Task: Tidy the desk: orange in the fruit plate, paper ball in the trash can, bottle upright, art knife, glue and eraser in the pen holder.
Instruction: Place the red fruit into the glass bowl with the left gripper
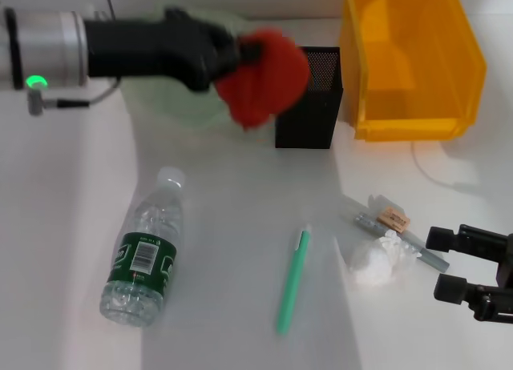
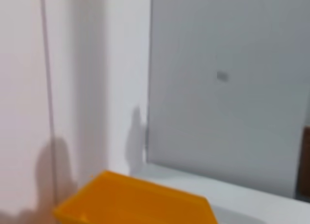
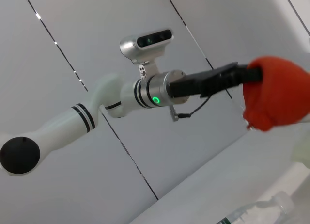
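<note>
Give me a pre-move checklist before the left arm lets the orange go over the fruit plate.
1. Grip: left pincer shut on the orange, held in the air: ok.
2. Drop spot: orange sits off the fruit plate's right edge, toward the pen holder: not ok.
3. Plate contents: mostly hidden by the arm: cannot tell.
4. Right pincer open, raised near the paper ball, away from the plate: ok.
5. Bottle lying down, well clear of the plate: ok.
</note>
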You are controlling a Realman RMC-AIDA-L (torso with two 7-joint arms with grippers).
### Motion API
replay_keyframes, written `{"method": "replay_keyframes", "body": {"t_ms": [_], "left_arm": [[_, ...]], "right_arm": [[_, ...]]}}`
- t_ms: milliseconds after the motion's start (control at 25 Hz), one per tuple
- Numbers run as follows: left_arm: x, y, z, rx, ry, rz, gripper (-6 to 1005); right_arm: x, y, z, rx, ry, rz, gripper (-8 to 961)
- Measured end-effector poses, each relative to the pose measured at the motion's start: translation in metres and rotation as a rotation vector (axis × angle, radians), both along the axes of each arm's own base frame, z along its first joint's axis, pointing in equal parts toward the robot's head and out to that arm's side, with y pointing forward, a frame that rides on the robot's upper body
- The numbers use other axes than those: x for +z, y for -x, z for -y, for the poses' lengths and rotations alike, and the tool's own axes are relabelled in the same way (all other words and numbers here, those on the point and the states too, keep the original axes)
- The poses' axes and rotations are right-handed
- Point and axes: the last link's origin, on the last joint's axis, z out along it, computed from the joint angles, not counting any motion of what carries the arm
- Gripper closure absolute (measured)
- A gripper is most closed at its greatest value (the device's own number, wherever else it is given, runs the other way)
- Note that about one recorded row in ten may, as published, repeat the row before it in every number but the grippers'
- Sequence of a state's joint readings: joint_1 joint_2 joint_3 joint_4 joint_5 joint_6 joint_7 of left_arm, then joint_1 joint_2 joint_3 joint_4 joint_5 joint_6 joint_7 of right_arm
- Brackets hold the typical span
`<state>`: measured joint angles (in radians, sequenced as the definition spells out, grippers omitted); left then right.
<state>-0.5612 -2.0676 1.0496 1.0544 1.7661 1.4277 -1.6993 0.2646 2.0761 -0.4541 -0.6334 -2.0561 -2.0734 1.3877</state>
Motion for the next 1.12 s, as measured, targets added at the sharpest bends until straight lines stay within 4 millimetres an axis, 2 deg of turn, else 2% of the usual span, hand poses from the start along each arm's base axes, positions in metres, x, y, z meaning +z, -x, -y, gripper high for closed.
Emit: {"method": "replay_keyframes", "body": {"t_ms": [80, 120, 160, 240, 360, 400, 440, 520, 680, 800, 880, 1120], "left_arm": [[0.011, 0.0, -0.011, 0.011, -0.094, 0.051, 939], [0.018, 0.0, -0.027, 0.048, -0.191, 0.08, 939], [0.018, 0.0, -0.027, 0.048, -0.191, 0.08, 938], [0.02, 0.0, -0.044, 0.102, -0.27, 0.083, 938], [0.013, 0.002, -0.062, 0.161, -0.325, 0.053, 938], [0.013, 0.002, -0.062, 0.161, -0.325, 0.053, 938], [0.007, 0.005, -0.074, 0.206, -0.355, 0.018, 938], [0.0, 0.011, -0.084, 0.256, -0.382, -0.024, 938], [-0.01, 0.019, -0.091, 0.305, -0.398, -0.08, 942], [-0.009, 0.023, -0.094, 0.334, -0.415, -0.083, 888], [-0.007, 0.035, -0.093, 0.384, -0.435, -0.08, 852], [-0.002, 0.049, -0.086, 0.41, -0.436, -0.072, 603]], "right_arm": [[0.0, 0.0, 0.0, 0.001, -0.001, -0.001, 161], [0.0, 0.001, -0.001, 0.004, -0.001, -0.002, 162], [0.0, 0.001, -0.001, 0.004, -0.001, -0.002, 162], [0.0, 0.002, -0.002, 0.007, 0.0, -0.005, 162], [-0.002, 0.004, -0.003, 0.018, -0.002, -0.013, 163], [-0.004, 0.005, -0.004, 0.024, -0.002, -0.021, 164], [-0.004, 0.005, -0.004, 0.024, -0.002, -0.021, 164], [-0.005, 0.006, -0.005, 0.03, -0.002, -0.026, 164], [-0.005, 0.007, -0.006, 0.032, -0.002, -0.026, 165], [-0.005, 0.007, -0.006, 0.032, -0.002, -0.026, 166], [-0.005, 0.007, -0.006, 0.032, -0.003, -0.025, 167], [-0.005, 0.008, -0.008, 0.036, -0.006, -0.027, 168]]}}
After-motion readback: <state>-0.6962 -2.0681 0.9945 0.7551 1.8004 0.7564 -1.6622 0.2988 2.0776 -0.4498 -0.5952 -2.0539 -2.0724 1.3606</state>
